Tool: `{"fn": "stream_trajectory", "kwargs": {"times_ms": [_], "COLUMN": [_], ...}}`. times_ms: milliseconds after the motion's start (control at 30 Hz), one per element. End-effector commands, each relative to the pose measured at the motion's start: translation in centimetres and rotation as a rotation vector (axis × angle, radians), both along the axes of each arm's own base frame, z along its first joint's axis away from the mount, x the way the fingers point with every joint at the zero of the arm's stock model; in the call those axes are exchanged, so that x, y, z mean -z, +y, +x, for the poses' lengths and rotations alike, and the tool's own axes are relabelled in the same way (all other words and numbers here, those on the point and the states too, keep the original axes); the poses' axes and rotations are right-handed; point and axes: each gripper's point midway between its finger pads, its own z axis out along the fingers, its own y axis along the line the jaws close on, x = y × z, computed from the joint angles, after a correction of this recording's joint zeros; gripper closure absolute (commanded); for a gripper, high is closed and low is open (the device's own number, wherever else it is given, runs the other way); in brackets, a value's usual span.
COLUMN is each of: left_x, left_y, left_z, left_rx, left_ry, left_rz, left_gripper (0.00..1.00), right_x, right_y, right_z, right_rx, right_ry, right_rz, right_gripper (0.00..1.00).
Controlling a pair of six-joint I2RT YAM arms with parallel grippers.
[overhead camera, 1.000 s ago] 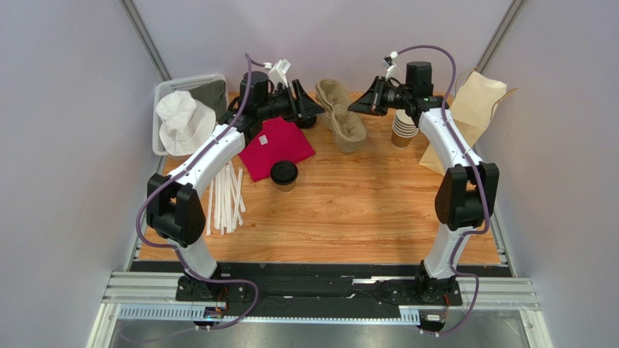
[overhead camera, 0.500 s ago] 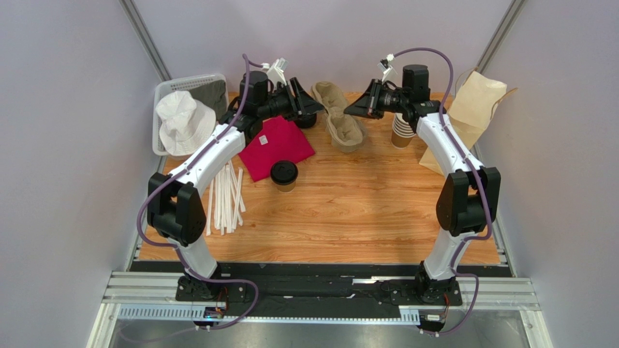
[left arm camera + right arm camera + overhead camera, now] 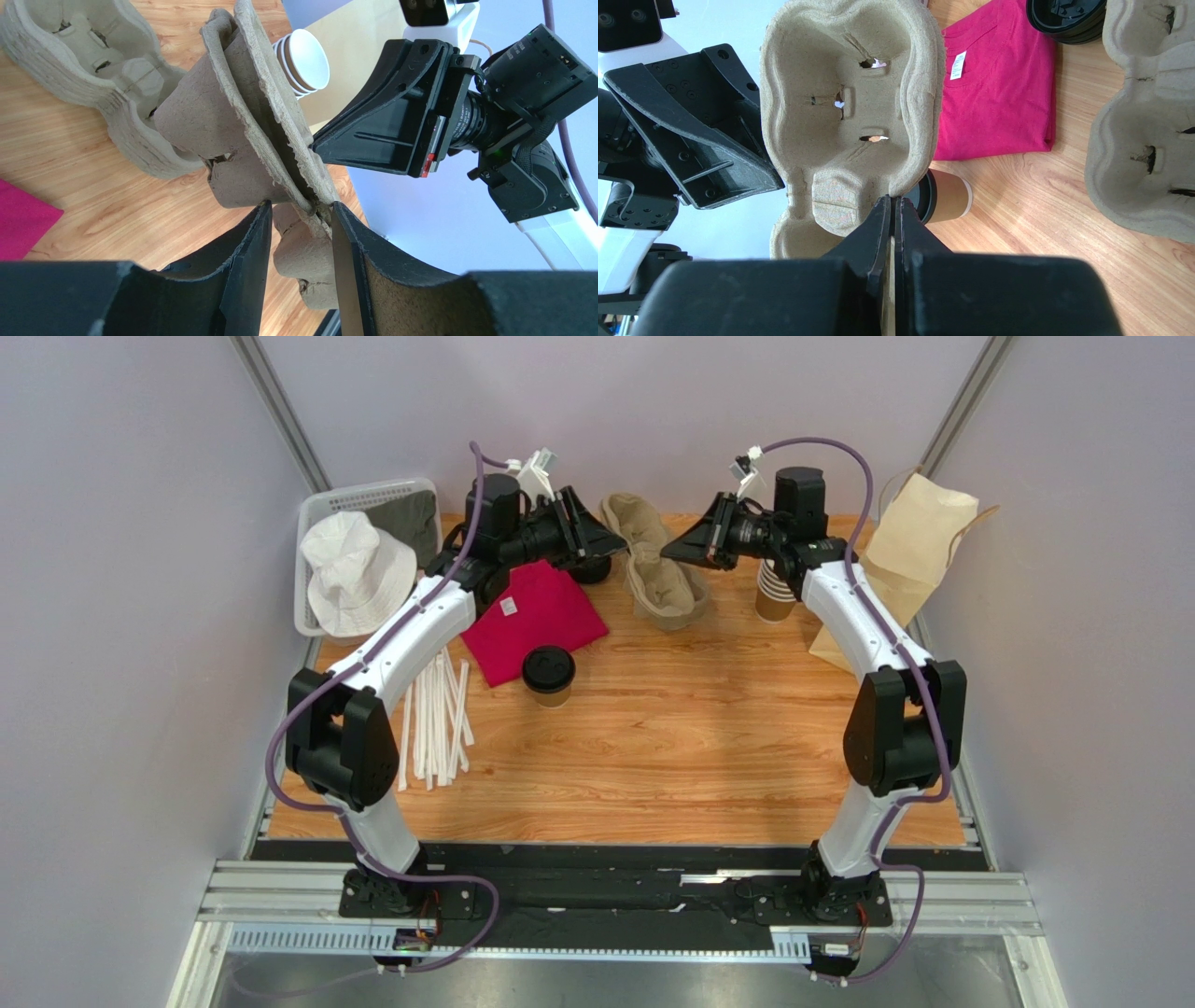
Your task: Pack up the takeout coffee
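One takeout coffee (image 3: 549, 674) stands well apart from two grippers. The right gripper (image 3: 892, 201) pinches the rim of one pulp carrier (image 3: 843, 105) — the left gripper (image 3: 300, 206) is spread astride it, perhaps touching.

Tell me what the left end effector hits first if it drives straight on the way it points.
The pulp cup carrier: its edge sits inside the left end effector's parted jaws, held up by the right end effector. Beyond it probably comes that right end effector, though depth is unclear.
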Motion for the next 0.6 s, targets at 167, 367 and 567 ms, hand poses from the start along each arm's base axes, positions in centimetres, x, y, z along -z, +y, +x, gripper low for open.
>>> {"fn": "stream_trajectory", "kwargs": {"times_ms": [167, 367, 567], "left_x": [-0.48, -0.17, -0.19], "left_y": [-0.46, -0.78, -0.77], "left_z": [-0.04, -0.09, -0.15], "left_rx": [-0.004, -0.004, -0.007], "left_ry": [-0.029, -0.022, -0.019], "left_rz": [-0.009, 0.001, 0.004], "left_gripper": [0.58, 0.6, 0.6], "right_x": [-3.55, -3.47, -3.24], "right_y": [0.4, 0.76, 0.98], "right_z": [-0.72, -1.04, -0.99], "right_rx": [0.005, -0.004, -0.001], "right_ry": [-0.054, -0.015, 0.03], "right_rz": [0.073, 0.107, 0.141], "right_gripper": [1.0, 1.0, 1.0]}}
